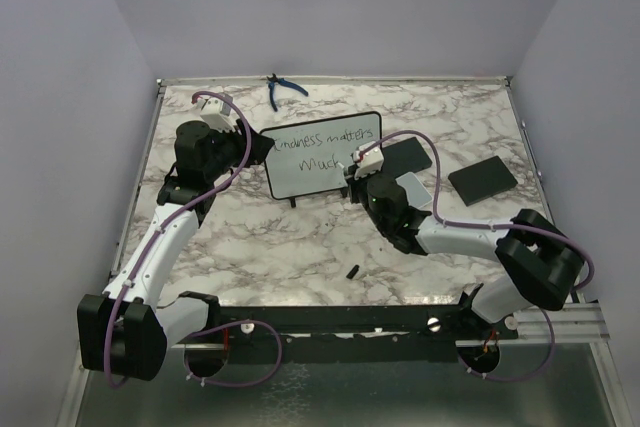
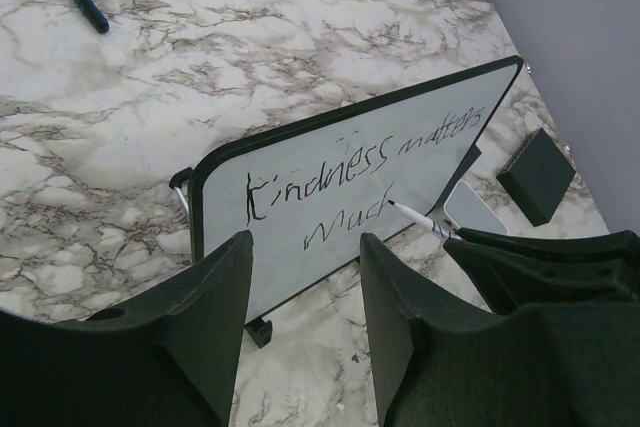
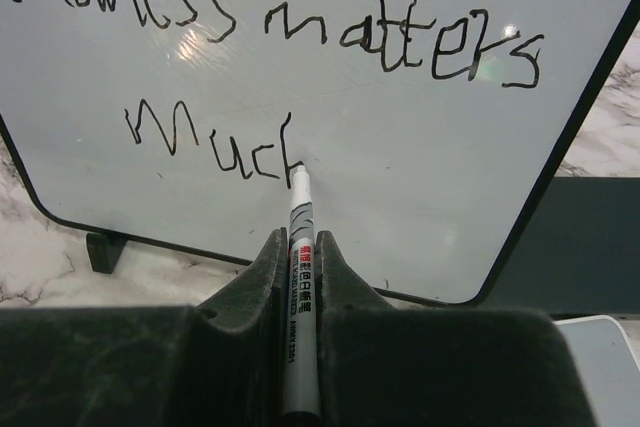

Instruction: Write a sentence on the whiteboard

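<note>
The whiteboard stands upright on its small black feet in the middle of the marble counter, its face turned toward the near edge. The sentence runs in two lines of black ink: "Kindness matters" on top and "Much" below, toward the left. The right claw is clamped tight on a white marker, which sticks out straight ahead between the fingers. Its tip touches the board at the last letter of the lower line. The left claw sits at the board's left end with its fingers partway apart and nothing seen gripped between them. I cannot tell whether they touch the frame. Right of the board lie two flat black pads, and a pale grey block lies just behind the right claw. Blue-handled pliers rest at the far edge, and a small black cap lies near the front.
</note>
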Robot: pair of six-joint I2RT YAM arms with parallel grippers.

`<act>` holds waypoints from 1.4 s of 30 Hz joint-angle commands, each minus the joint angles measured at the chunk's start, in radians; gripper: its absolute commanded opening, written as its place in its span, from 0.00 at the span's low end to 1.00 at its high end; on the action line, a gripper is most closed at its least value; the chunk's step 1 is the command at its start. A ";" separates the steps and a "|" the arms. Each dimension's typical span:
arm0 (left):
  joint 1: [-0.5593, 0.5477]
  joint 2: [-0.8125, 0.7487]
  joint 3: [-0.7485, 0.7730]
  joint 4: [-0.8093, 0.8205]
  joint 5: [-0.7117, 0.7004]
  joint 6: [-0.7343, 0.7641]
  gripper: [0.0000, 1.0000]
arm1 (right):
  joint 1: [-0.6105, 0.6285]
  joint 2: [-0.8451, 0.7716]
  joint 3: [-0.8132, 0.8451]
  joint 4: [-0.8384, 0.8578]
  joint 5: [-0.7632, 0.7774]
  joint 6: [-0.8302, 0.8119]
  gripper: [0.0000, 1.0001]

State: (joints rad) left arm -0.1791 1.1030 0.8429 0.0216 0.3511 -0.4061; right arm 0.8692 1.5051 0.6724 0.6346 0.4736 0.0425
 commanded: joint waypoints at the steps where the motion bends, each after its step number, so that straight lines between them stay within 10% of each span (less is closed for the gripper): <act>1: -0.004 -0.019 -0.006 0.021 0.022 0.008 0.49 | -0.006 -0.026 0.005 0.023 0.060 -0.009 0.01; 42: -0.003 -0.020 -0.007 0.021 0.019 0.009 0.49 | -0.006 0.004 -0.042 -0.029 0.048 0.078 0.01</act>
State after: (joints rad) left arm -0.1791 1.1030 0.8429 0.0216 0.3511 -0.4061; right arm 0.8684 1.4982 0.6456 0.6258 0.4980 0.1081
